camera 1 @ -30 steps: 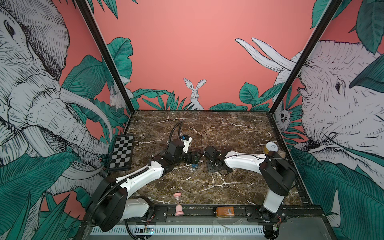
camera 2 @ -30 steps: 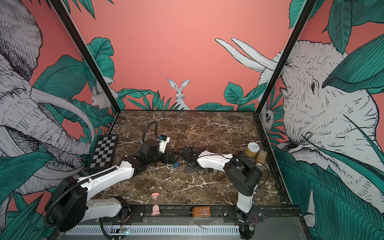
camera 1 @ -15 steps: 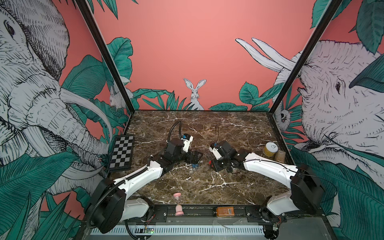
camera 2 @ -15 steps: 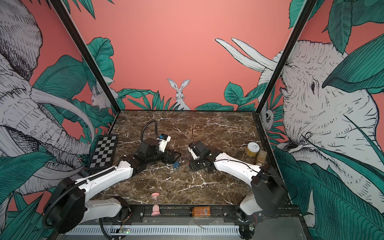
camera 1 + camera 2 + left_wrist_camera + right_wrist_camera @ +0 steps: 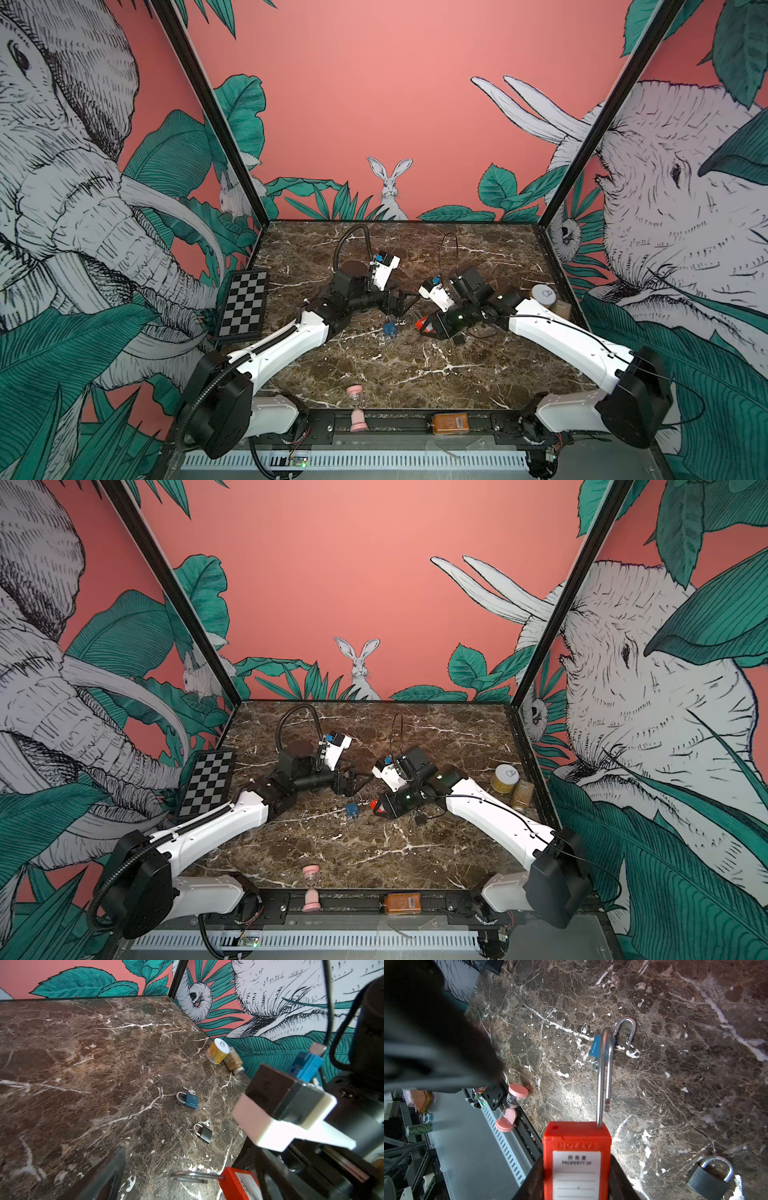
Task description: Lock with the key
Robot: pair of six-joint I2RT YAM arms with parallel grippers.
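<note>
**Inventory.** The table carries four padlocks, one can, one jar, one hourglass and one checkerboard. The padlocks are one red padlock, two blue padlocks and one black padlock. One single key lies at the shackle end of the right blue padlock. A key bunch lies at the shackle end of the black padlock; its key count cannot be told.

**Position.**
- The right end effector is near the table's middle, partly closed, and clamps the red padlock's body between its fingers.
- The long shackle points away from the wrist and is open: one leg sits in the body, the other ends free above it.
- The left blue padlock and a key lie just beyond the shackle's bend.
- The black padlock lies near the right end effector, to one side.
- The left end effector has its jaws fully apart and holds nothing. It stands just behind the left blue padlock.

**Change.** One second ago the right arm's elbow stood upright in front of the can. It now lies low, out toward the front right corner. The right end effector has kept roughly its place. The left end effector has shifted a little back and right; the left blue padlock is unchanged.
</note>
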